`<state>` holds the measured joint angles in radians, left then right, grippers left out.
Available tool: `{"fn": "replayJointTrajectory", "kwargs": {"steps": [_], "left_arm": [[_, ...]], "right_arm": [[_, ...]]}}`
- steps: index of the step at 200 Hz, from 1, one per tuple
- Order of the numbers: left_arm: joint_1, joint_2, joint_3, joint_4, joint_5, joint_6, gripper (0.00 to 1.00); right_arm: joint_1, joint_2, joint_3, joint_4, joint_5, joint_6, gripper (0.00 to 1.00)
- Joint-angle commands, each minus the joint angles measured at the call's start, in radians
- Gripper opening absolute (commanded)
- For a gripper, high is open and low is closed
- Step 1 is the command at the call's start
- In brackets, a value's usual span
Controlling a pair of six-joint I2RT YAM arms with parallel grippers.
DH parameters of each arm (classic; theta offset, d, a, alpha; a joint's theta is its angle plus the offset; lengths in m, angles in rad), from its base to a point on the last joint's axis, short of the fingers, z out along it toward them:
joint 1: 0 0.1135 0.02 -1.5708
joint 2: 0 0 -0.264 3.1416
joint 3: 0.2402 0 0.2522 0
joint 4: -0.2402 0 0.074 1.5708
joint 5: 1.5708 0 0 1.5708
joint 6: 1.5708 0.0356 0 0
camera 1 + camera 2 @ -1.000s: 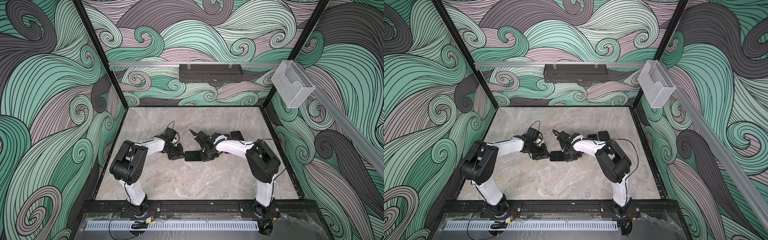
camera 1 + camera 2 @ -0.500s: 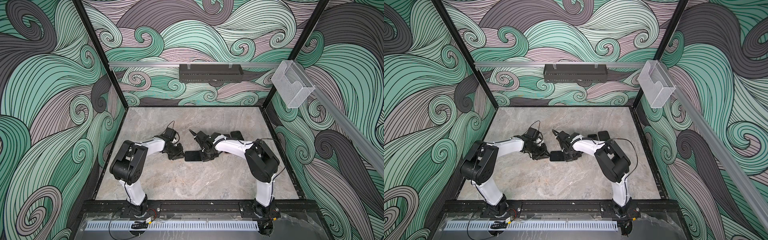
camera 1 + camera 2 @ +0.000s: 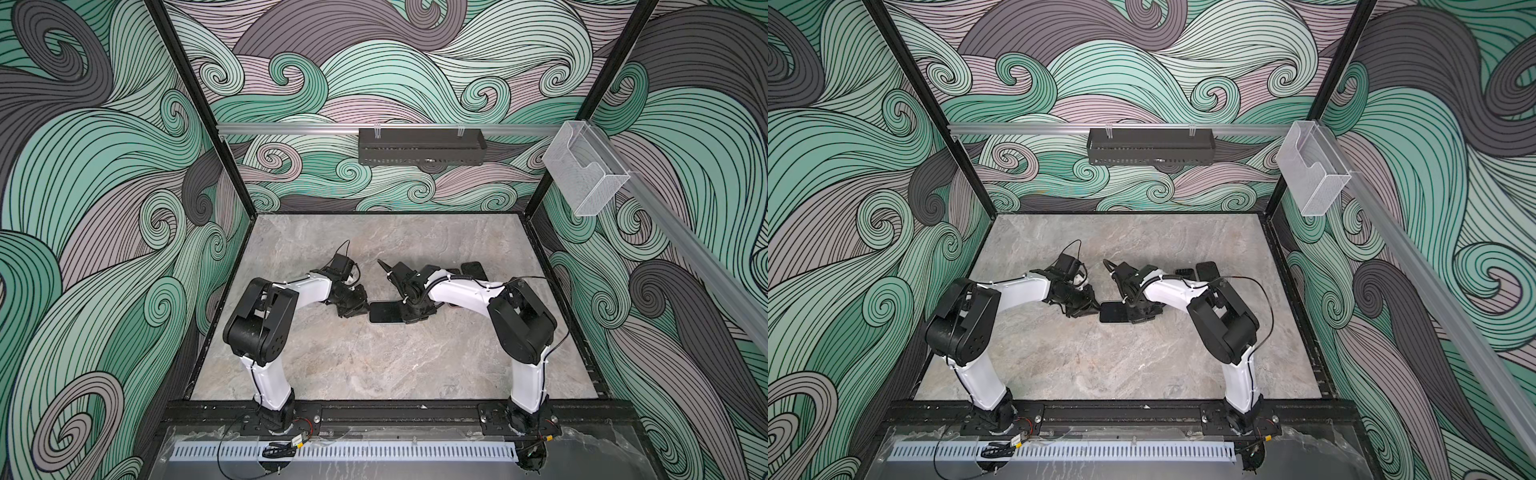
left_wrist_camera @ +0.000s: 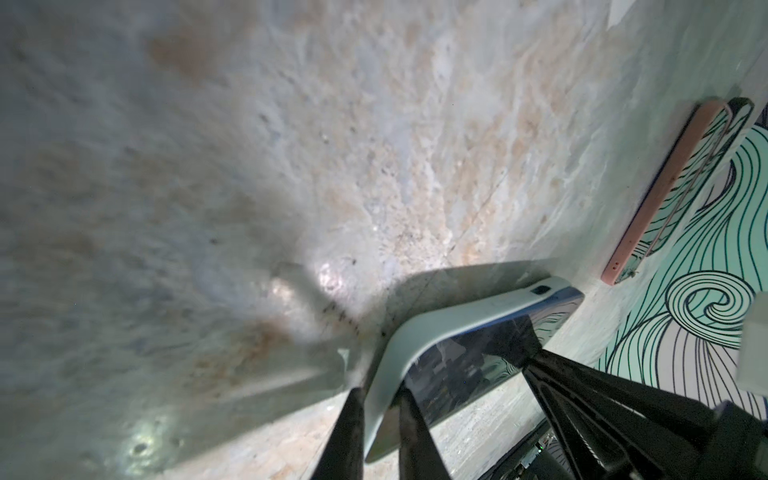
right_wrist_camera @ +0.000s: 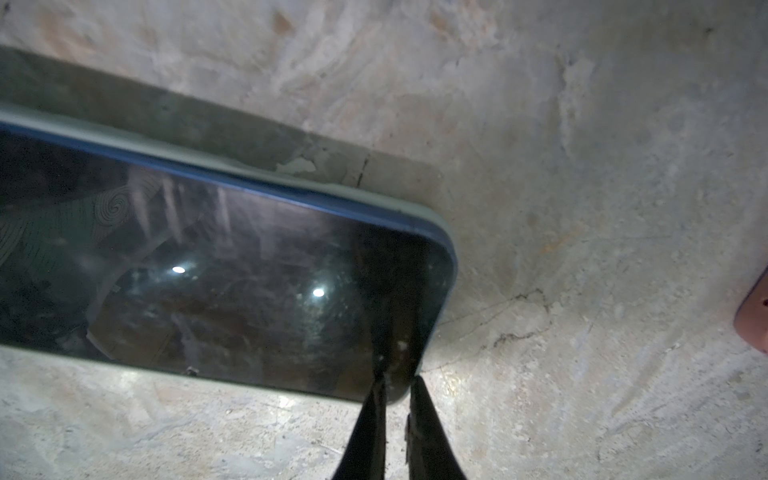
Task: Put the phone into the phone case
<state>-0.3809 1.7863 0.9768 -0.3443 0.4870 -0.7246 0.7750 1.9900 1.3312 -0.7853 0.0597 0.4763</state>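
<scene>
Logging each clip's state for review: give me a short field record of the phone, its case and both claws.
phone: flat, screen up, lying in the case
phone case: pale, on the table; lip at one end bent away from the phone
left claw: shut on that lip
right claw: shut, tips at the phone's corner
nearby: pink-edged device, untouched

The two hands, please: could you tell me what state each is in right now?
Left hand: closed on the phone case rim.
Right hand: closed, tips at the phone corner; whether it grips anything cannot be told.
</scene>
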Motion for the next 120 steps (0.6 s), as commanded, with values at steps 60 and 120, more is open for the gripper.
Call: {"fn": "replayJointTrajectory", "kwargs": {"steps": [60,120], "left_arm": [[-0.005,0.031,0.035,-0.020,-0.056,0.022,0.19],[-0.007,0.020,0.024,-0.024,-0.057,0.025,0.18]], "right_arm": [[-0.002,0.146,-0.132,0.058,0.007,-0.037,0.23],[-0.006,0.019,-0.084,0.022,0.012,-0.064,0.24]]}}
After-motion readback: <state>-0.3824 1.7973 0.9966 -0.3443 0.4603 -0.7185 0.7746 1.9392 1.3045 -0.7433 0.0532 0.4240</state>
